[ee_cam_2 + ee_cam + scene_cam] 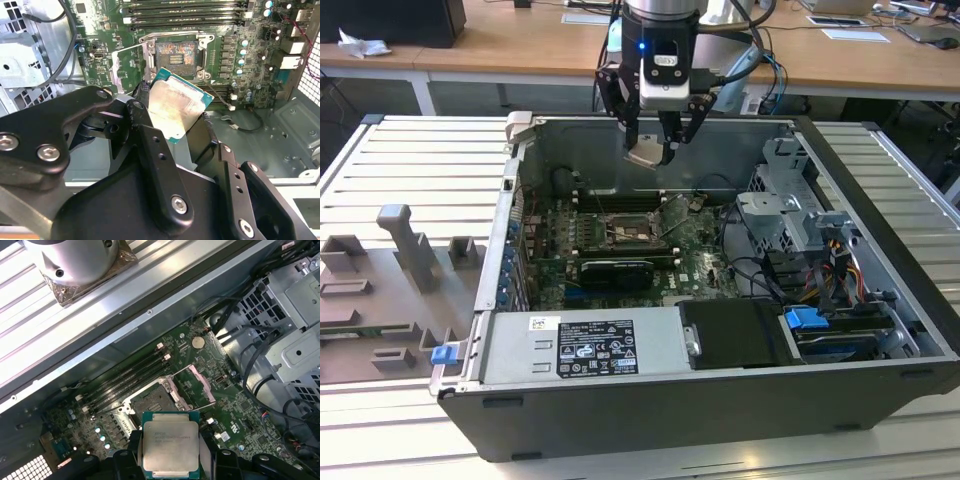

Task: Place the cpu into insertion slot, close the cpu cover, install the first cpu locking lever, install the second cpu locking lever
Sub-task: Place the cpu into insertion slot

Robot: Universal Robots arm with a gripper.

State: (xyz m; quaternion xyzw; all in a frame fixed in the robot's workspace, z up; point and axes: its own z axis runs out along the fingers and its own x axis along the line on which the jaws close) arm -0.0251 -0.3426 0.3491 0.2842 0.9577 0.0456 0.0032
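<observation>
The open computer case [670, 420] lies on its side on a slatted table [410, 180], with the green circuit board [705, 262] flat on its floor. The arm [660, 15] comes straight down over the far side of the case, wrist vertical. Its black gripper [650, 148] points down at the board, and its jaws are clamped on opposite edges of the cpu [642, 157].

The insertion slot [625, 232] sits about mid-board, just beside the long memory slots [620, 200]. In the second wrist view the slot [175, 54] is a dark square inside a silver rim, bare, with fine coppery contacts catching the light. The cpu cover [204, 383] is swung up and open beside the slot, a thin silvery frame with the board visible through its cut-out centre.

The cpu hangs in the air well above the slot, touching nothing but the fingers [145, 130]. It is slightly oblong, so one pair of sides is the longer. In the exterior view it is tilted rather than level, sloping down toward that view's right. In the second wrist view the cpu [175, 107] has one corner aimed toward the slot. Its pale silvery-beige metal face is turned toward both wrist cameras and framed by a narrow green edge. In the first wrist view the cpu [170, 445] carries small print on that face.
</observation>
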